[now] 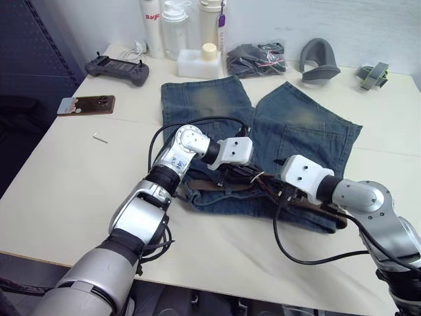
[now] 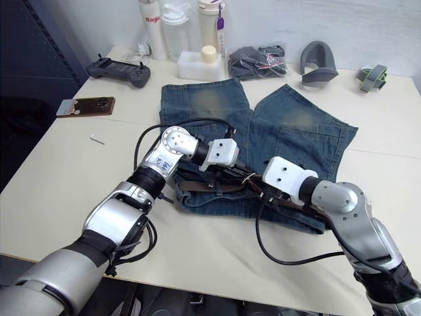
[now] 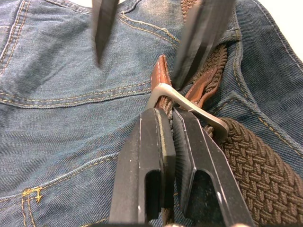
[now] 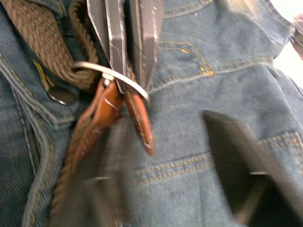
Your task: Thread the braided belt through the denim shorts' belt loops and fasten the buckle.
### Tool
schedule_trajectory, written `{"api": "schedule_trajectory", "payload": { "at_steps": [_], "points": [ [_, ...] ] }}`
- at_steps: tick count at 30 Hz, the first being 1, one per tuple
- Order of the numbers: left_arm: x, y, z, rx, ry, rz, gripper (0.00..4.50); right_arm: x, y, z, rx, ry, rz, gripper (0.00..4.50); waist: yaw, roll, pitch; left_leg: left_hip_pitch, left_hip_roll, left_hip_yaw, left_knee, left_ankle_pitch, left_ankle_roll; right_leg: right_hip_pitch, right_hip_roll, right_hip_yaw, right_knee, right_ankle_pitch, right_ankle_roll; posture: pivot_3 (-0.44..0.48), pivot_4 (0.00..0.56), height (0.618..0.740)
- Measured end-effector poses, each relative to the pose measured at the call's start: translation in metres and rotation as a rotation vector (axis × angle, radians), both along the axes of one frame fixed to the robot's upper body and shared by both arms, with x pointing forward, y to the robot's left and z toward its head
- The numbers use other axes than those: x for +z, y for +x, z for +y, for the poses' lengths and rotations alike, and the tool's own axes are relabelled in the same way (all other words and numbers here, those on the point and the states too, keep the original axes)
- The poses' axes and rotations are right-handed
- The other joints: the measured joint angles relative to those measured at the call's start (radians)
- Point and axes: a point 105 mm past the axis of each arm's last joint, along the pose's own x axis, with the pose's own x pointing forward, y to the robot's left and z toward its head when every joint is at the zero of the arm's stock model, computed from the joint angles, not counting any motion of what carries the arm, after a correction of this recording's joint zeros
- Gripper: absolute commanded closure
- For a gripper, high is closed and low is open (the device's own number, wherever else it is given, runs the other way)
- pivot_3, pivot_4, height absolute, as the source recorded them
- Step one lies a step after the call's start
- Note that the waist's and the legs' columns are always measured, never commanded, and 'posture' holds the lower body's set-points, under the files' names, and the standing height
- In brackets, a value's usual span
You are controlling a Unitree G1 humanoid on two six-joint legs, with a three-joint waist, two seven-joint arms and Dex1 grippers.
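Observation:
The denim shorts (image 1: 302, 131) lie flat on the table with their waistband toward me. Along that waistband runs the braided belt (image 3: 255, 165), passing under a belt loop (image 3: 233, 35). My left gripper (image 3: 168, 113) is shut on the belt's end, pinching it where it passes through the silver buckle (image 3: 189, 104). My right gripper (image 4: 165, 120) faces it from the other side. It is closing just above the denim, with one finger (image 3: 102, 28) on each side of the belt's brown leather tip.
At the table's far edge stand bottles (image 1: 174, 26), a white box (image 1: 197, 62), a dark bundle with pink cord (image 1: 256, 59) and a grey curved piece (image 1: 318, 62). A controller (image 1: 117, 68), a phone (image 1: 86, 105) and a small screw (image 1: 100, 137) lie on the left.

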Motion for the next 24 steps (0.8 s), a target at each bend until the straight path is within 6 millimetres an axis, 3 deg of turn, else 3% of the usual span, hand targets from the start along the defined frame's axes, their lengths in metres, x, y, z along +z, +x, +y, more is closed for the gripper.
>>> {"api": "schedule_trajectory", "payload": {
  "at_steps": [1, 2, 10, 14, 16, 17, 20, 24],
  "points": [
    [0.000, 0.000, 0.000, 0.002, -0.002, 0.001, 4.50, -0.001, 0.000, 0.002, 0.008, 0.000, 0.002, 4.29, 0.000, 0.000, 0.000, 0.000, 0.000, 0.000, 0.000, 0.000, 0.000, 0.000, 0.000, 0.000, 0.000, 0.000, 0.000, 0.000, 0.150, 0.649],
    [0.001, 0.001, 0.001, 0.005, -0.001, 0.001, 4.50, -0.002, -0.001, 0.003, 0.014, -0.002, 0.003, 4.41, 0.000, 0.000, 0.000, 0.000, 0.000, 0.000, 0.000, 0.000, 0.000, 0.000, 0.000, 0.000, 0.000, 0.000, 0.000, 0.000, 0.150, 0.649],
    [0.013, 0.005, 0.021, 0.059, -0.021, 0.071, 1.36, -0.003, 0.000, 0.003, 0.026, -0.003, -0.005, 4.50, -0.008, 0.000, 0.000, 0.000, 0.001, 0.000, 0.001, 0.000, 0.000, 0.000, 0.001, 0.000, 0.001, 0.000, 0.000, 0.000, 0.150, 0.649],
    [0.021, 0.011, 0.058, 0.155, -0.036, 0.100, 0.02, -0.002, 0.000, 0.001, 0.024, -0.005, -0.004, 4.50, -0.020, 0.000, 0.000, 0.000, 0.001, 0.000, 0.001, 0.000, 0.000, 0.000, 0.001, 0.000, 0.001, 0.000, 0.000, 0.000, 0.150, 0.649],
    [0.024, 0.011, 0.074, 0.197, -0.042, 0.121, 0.02, 0.000, 0.000, -0.004, 0.012, -0.001, -0.007, 4.50, -0.022, 0.000, 0.000, 0.000, 0.001, 0.000, 0.001, 0.000, 0.000, 0.000, 0.001, 0.001, 0.002, 0.000, 0.000, 0.000, 0.150, 0.649],
    [0.026, 0.009, 0.080, 0.210, -0.047, 0.163, 0.23, 0.001, 0.000, -0.006, 0.009, -0.002, -0.008, 4.50, -0.023, 0.000, 0.000, 0.000, 0.001, 0.000, 0.002, 0.000, 0.000, 0.000, 0.001, 0.001, 0.002, 0.000, 0.000, 0.000, 0.150, 0.649],
    [0.026, -0.005, 0.095, 0.220, -0.082, 0.273, 1.19, 0.001, -0.003, -0.008, 0.006, 0.005, 0.006, 4.50, -0.023, 0.000, 0.000, 0.000, 0.001, -0.001, 0.002, 0.000, 0.000, 0.000, 0.001, 0.001, 0.002, 0.000, 0.000, 0.000, 0.150, 0.649],
    [0.015, -0.028, 0.104, 0.210, -0.070, 0.369, 3.00, 0.000, -0.005, -0.011, 0.001, 0.004, 0.015, 4.50, -0.023, 0.000, 0.000, 0.000, 0.001, -0.001, 0.002, 0.000, 0.000, 0.000, 0.001, 0.001, 0.002, 0.000, 0.000, 0.000, 0.150, 0.649]
  ]
}}
